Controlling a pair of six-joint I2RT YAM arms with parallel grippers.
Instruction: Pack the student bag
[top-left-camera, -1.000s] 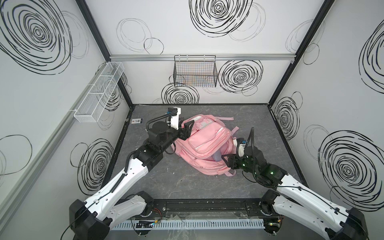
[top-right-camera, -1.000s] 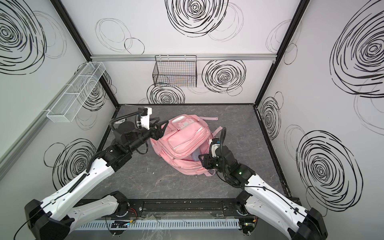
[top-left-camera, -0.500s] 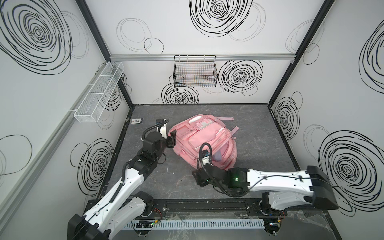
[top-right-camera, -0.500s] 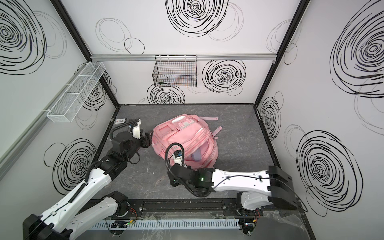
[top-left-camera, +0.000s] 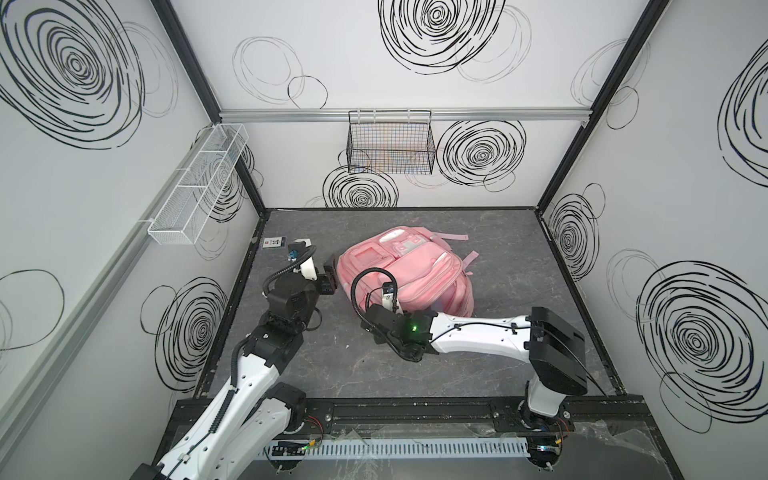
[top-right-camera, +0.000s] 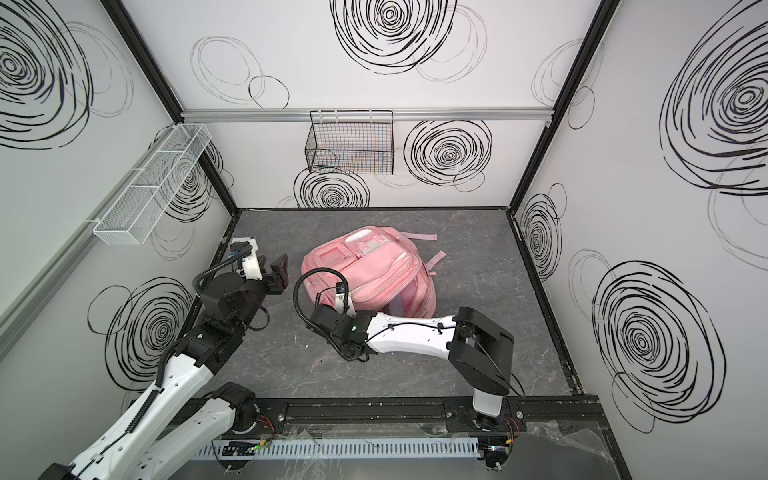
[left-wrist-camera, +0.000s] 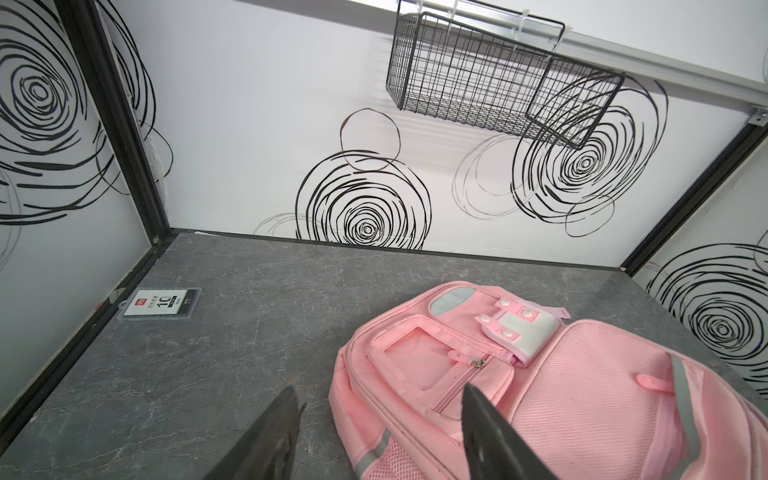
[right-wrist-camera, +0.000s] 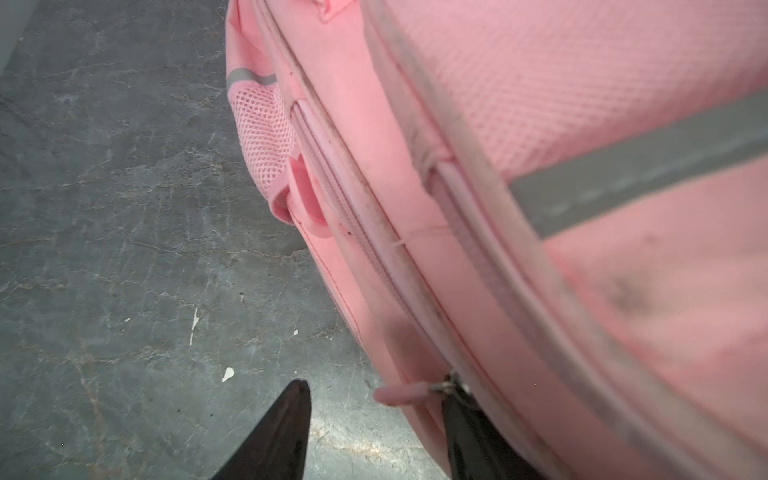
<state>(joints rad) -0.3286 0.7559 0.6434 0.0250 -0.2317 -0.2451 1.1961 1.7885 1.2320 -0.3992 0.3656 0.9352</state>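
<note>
student bag (top-left-camera: 419, 266): rounded pink fabric, mesh panels, laid flat | left gripper (left-wrist-camera: 380, 388): spread wide, empty, at bag's 9 o'clock | right gripper (right-wrist-camera: 376, 392): spread wide, 7 o'clock, zip pull (right-wrist-camera: 401, 392) lying between

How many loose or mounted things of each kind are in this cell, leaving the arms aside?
Pink fabric backpack: 1
Wall-hung wire baskets: 2 (black wire basket on the back wall, long white mesh basket on the side wall)
White rectangular label card with a red logo: 1
Total: 4
</note>
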